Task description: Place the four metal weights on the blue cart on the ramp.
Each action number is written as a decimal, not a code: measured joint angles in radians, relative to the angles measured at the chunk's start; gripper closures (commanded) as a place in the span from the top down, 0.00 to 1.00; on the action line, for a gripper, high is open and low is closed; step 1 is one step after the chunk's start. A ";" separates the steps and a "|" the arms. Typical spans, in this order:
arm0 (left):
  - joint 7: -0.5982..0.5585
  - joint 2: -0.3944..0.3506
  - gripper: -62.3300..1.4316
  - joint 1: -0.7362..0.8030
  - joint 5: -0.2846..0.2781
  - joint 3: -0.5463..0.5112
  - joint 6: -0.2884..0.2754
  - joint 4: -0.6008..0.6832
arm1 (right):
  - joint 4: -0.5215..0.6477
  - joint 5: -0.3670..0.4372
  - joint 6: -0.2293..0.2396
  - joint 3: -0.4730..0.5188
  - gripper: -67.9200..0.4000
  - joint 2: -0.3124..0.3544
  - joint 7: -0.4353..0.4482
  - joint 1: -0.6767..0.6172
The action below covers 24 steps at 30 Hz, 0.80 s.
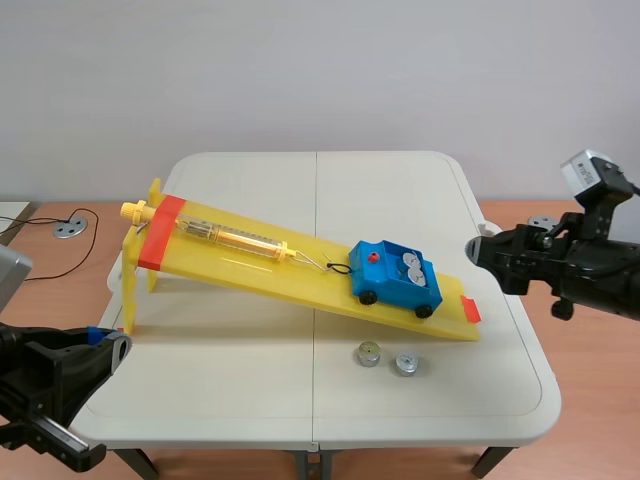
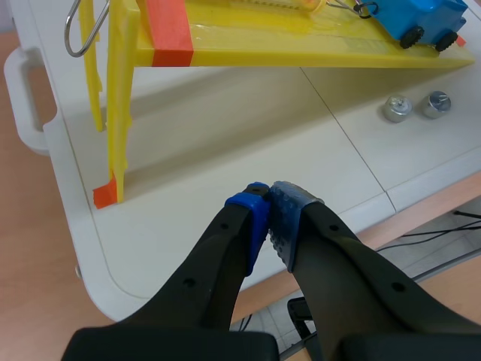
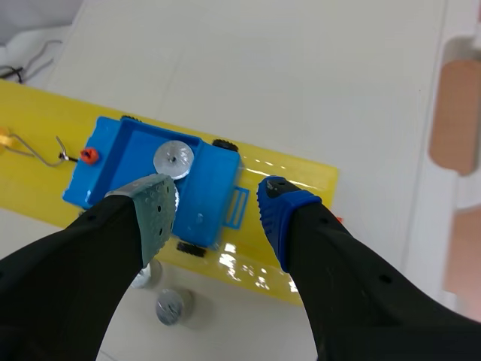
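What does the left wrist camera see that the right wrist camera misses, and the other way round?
Only the left wrist view: the legs holding up the yellow ramp, and the left gripper, shut. Only the right wrist view: a metal weight inside the blue cart, and the right gripper, open. Both: the ramp, the cart, two loose weights on the table.

From my end: the white surface (image 1: 250, 400) has the yellow ramp (image 1: 250, 265) standing across its middle. A metal weight (image 1: 369, 354) and a second weight (image 1: 406, 364) sit side by side toward the near edge.
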 measured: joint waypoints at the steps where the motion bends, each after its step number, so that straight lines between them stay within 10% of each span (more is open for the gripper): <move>1: 0.000 0.000 0.07 0.000 0.000 0.000 0.000 0.000 | 0.024 0.000 0.000 0.000 0.40 0.019 -0.002 -0.018; 10: 0.000 0.000 0.07 0.000 0.000 0.000 0.000 0.000 | 0.274 0.000 0.000 0.000 0.39 0.140 -0.025 -0.206; 24: 0.000 0.000 0.07 0.000 0.000 0.000 0.000 0.000 | 0.368 -0.096 0.000 -0.109 0.40 0.126 0.006 -0.299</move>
